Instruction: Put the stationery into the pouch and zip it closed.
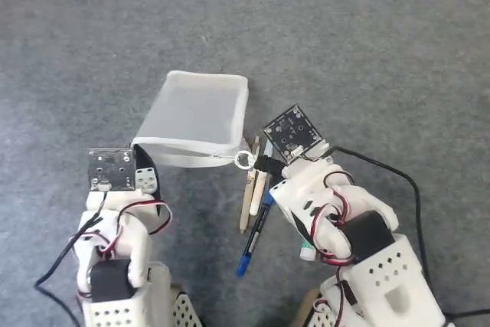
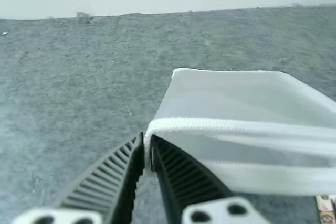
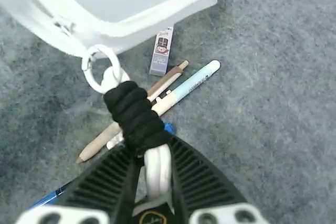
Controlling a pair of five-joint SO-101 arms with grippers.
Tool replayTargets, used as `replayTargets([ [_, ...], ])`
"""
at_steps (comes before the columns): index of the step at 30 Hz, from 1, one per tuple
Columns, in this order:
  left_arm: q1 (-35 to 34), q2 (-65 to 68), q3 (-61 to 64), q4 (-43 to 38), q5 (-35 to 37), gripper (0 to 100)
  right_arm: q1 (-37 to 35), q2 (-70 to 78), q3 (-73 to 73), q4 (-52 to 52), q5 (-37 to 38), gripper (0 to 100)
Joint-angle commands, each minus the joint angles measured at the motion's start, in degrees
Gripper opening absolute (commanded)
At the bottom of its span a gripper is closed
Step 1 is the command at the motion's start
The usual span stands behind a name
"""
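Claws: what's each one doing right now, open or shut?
Left claw: shut on the pouch edge.
Right claw: shut on the zip pull.

White arms (image 1: pixel 383 266) (black ribbed fingers (image 2: pixel 115 177))

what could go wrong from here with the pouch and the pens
1. The pens lie on the table outside the pouch. If the right gripper, clamped on the pull cord, tugs left now, the zip may shut with them left out.
2. The left gripper pinches just the pouch's corner, so it could slip under a tug.
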Motion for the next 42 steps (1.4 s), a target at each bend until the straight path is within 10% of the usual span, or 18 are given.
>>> replayTargets([
  [1,-0.5,-1.1,-3.9,-0.2,1.5,1,1.6,-2.7,-1.5,-1.4,-1.1,0.6],
  [22,1.1,-0.8,0.7,-3.5,1.6,21,-5.1,-2.8,-14.6,8.2,1.1,0.6],
  [42,3.5,-0.9,-1.3,0.2,-0.7,1,-9.6,-12.3,-11.9,8.5,2.6,1.1],
])
